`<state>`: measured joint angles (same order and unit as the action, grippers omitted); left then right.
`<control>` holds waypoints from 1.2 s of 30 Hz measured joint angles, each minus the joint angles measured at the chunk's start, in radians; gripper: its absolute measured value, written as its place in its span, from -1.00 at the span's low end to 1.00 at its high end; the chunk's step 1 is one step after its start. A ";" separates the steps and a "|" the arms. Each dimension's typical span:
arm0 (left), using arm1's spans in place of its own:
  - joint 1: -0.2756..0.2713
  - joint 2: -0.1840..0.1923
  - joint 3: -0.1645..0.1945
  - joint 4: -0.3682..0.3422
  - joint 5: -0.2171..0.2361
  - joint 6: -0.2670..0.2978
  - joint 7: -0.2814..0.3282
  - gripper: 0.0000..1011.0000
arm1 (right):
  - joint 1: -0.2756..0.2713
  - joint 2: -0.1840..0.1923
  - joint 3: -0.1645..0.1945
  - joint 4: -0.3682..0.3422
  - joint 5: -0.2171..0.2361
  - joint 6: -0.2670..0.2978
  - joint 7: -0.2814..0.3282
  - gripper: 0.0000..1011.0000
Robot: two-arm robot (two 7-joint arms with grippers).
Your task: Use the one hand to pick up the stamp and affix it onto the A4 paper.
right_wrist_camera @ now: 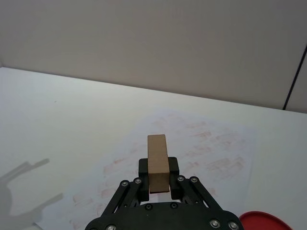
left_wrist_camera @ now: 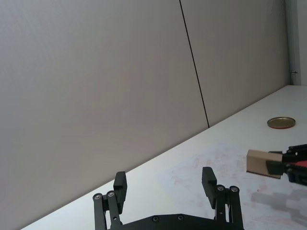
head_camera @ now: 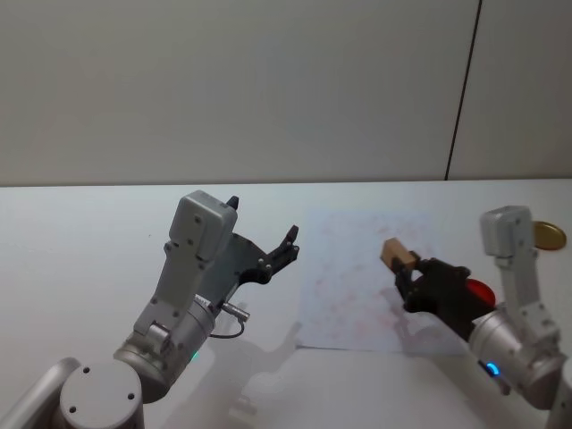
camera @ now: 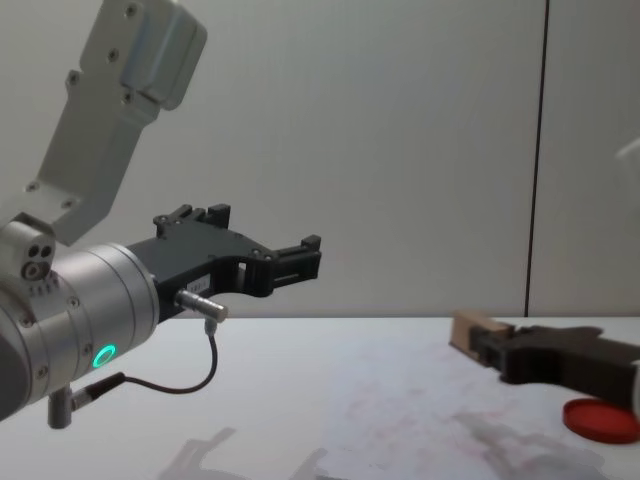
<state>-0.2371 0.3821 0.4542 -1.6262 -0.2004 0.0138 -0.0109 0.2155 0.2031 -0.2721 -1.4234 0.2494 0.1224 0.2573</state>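
The black, blocky right gripper (head_camera: 404,268), centre right in the head view, pinches the small light-tan wooden stamp block (head_camera: 398,253) between its fingers. It holds the stamp clear above the large white, red-smudged A4 paper (head_camera: 349,295) on the white bench (head_camera: 89,241). The step in hand seems to be positioning. The next move likely calls for lowering the stamp's face flat and pressing. The left gripper (head_camera: 262,221), fingers spread, hangs idle at centre left.

Plain grey wall (head_camera: 223,89) with dark vertical seam (head_camera: 464,89) behind white table (head_camera: 80,223).
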 joint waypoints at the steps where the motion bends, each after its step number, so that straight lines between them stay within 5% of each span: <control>1: 0.000 0.000 0.000 0.000 0.000 0.000 0.000 0.96 | 0.002 -0.003 -0.003 0.004 -0.002 0.002 0.001 -0.57; 15: 0.000 0.000 0.000 0.000 0.000 0.000 0.000 0.96 | 0.055 -0.058 -0.044 0.095 -0.068 0.024 0.005 -0.57; 36: 0.000 0.000 0.000 0.000 0.000 0.000 0.000 0.96 | 0.107 -0.087 -0.064 0.184 -0.149 0.053 0.013 -0.57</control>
<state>-0.2371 0.3821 0.4542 -1.6262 -0.2004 0.0138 -0.0109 0.3223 0.1158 -0.3356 -1.2391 0.1000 0.1753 0.2698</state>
